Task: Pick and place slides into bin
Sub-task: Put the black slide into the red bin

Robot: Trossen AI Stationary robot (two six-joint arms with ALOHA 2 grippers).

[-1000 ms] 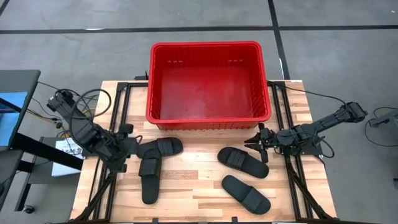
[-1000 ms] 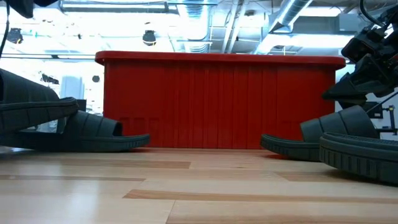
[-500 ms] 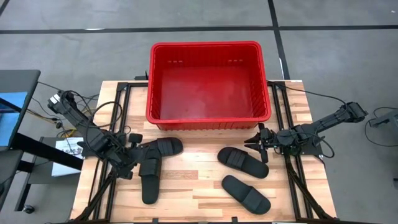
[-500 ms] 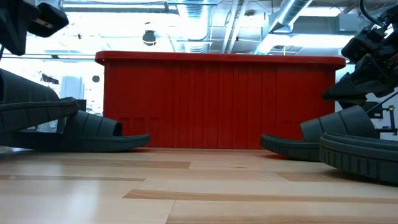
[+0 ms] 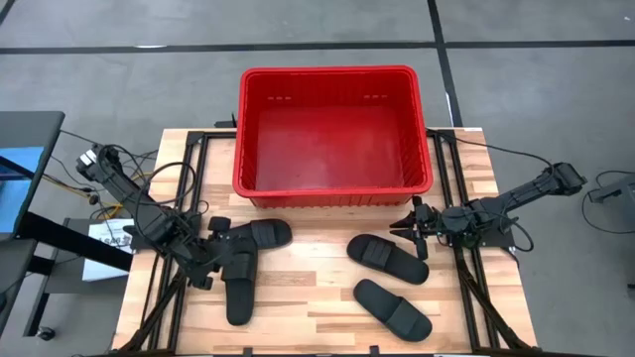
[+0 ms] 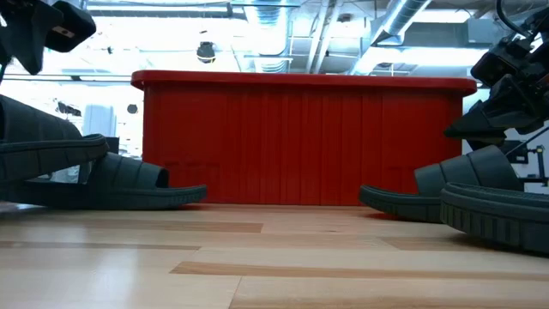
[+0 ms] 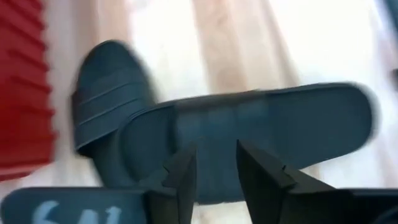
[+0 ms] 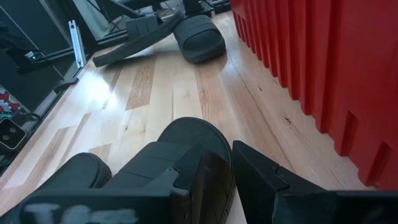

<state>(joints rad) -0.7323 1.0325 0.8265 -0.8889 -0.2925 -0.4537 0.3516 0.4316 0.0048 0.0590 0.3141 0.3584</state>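
Observation:
Four black slides lie on the wooden table in front of the red bin (image 5: 248, 129). At the left, one slide (image 5: 238, 286) rests its far end on another slide (image 5: 263, 234). My left gripper (image 7: 216, 150) hangs open just above this pair (image 5: 211, 253), and the low view shows it clear of them. At the right lie two more slides, one farther (image 5: 387, 258) and one nearer (image 5: 394, 308). My right gripper (image 5: 405, 224) stands open just over the far end of the farther one (image 8: 186, 149).
Black frame rails (image 5: 189, 198) run along both sides of the table under the arms. Bare wood (image 5: 308, 288) lies between the two pairs of slides. A dark side table (image 5: 20, 149) and cables stand off the left edge.
My left gripper has come down and toward the table's near edge. It now stands low over the left pair of slides, and in the low view it has dropped into the top left corner. The slides and my right arm have kept still.

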